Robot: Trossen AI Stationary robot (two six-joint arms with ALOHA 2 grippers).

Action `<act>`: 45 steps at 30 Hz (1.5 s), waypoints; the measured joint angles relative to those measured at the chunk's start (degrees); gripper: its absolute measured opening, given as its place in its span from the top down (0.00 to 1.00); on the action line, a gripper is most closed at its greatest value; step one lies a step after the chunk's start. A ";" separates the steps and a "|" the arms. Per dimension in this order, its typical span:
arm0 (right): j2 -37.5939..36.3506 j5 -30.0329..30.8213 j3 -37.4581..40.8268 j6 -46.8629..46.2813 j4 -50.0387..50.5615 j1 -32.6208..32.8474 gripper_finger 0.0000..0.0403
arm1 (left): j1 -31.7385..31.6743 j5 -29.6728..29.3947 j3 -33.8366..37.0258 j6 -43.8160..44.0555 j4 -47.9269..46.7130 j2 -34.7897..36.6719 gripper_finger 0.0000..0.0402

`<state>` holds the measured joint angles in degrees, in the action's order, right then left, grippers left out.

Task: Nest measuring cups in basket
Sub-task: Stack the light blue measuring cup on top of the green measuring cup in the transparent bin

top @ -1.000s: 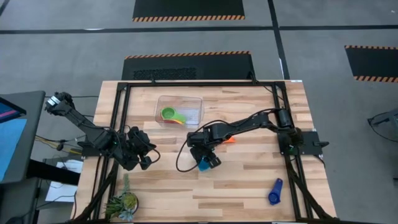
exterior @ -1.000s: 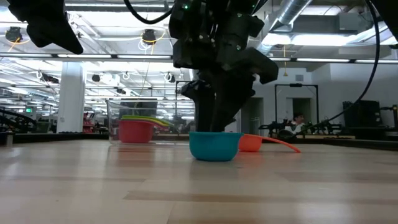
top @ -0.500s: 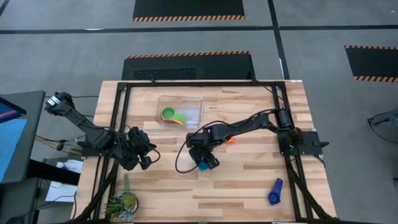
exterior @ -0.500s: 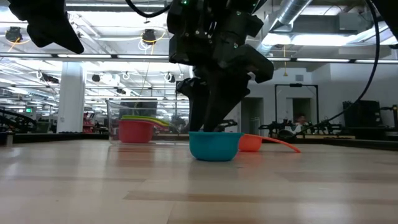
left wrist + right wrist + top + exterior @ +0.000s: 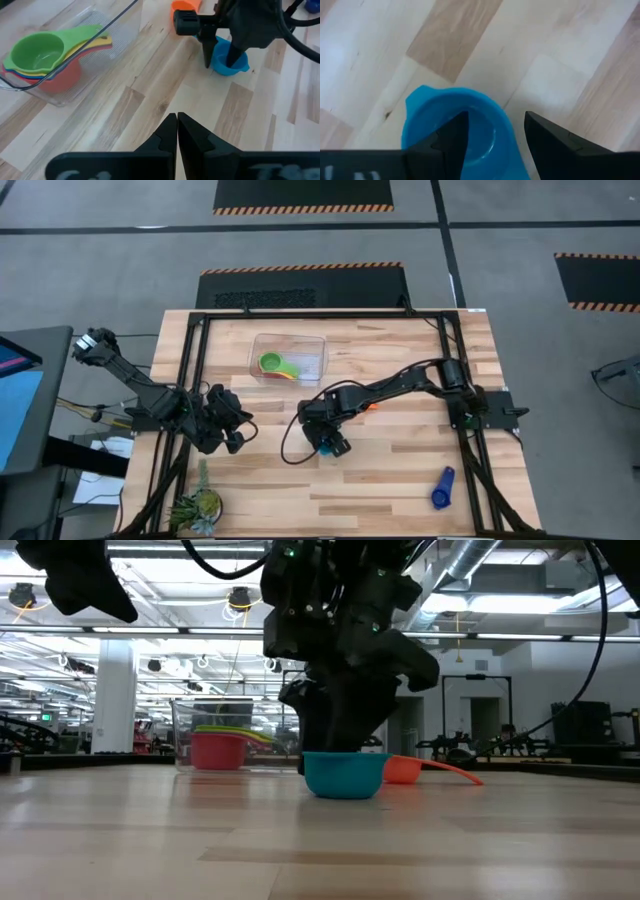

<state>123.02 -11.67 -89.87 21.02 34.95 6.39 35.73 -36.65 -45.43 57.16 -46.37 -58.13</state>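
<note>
Plastic light-blue measuring cup (image 5: 457, 125) sits on the wooden table (image 5: 400, 470), looking light, stiff, slick-walled. Right gripper (image 5: 495, 132) straddles its rim, fingers wide, one inside; pinching that wall seems best. Left gripper (image 5: 177, 131) waits closed.

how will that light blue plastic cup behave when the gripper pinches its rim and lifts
The light blue plastic measuring cup probably lifts lightly and stays stiff. With one finger of the right gripper inside its glossy wall, it may slip or tilt toward the handle.
</note>
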 joint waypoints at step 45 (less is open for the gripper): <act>-3.25 17.27 -21.18 -31.22 -19.72 -16.47 0.98 | 0.02 2.93 0.00 -6.92 -0.31 0.00 1.00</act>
<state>119.77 5.60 -111.05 -10.21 15.23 -10.08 35.75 -33.71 -45.43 50.24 -46.68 -58.13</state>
